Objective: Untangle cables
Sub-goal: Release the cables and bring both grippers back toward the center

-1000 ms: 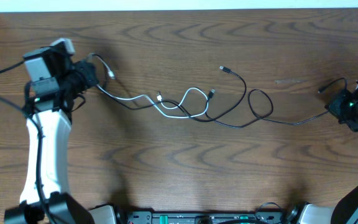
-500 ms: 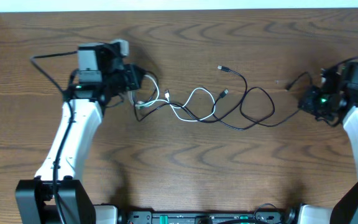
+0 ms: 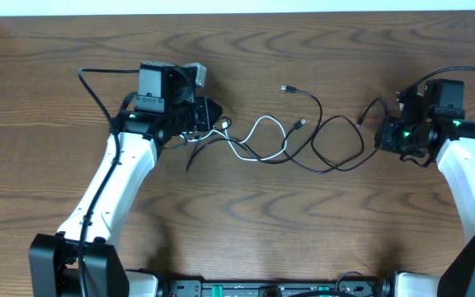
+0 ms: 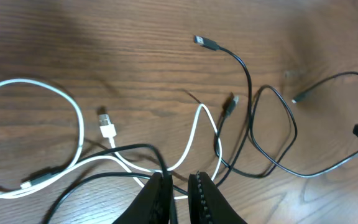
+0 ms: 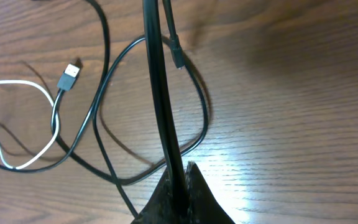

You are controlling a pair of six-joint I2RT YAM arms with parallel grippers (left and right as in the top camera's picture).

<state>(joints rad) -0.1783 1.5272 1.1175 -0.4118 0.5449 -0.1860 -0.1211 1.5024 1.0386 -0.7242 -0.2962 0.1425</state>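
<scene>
Cables (image 3: 334, 170) tangled; left gripper (image 3: 217, 122), right gripper (image 3: 381, 133) pinching strands.

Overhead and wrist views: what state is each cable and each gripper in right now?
black cables: tangled, lying in loose loops.
white cable: woven through the black cables, one plug lying free.
left gripper: shut on one of the black cables, with the white cable lying below its tips.
right gripper: shut on one of the black cables.

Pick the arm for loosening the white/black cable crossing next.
Left, probably: left gripper sits above the crossing of white cable and black cable; right gripper is shut on black cable, away from it.
</scene>
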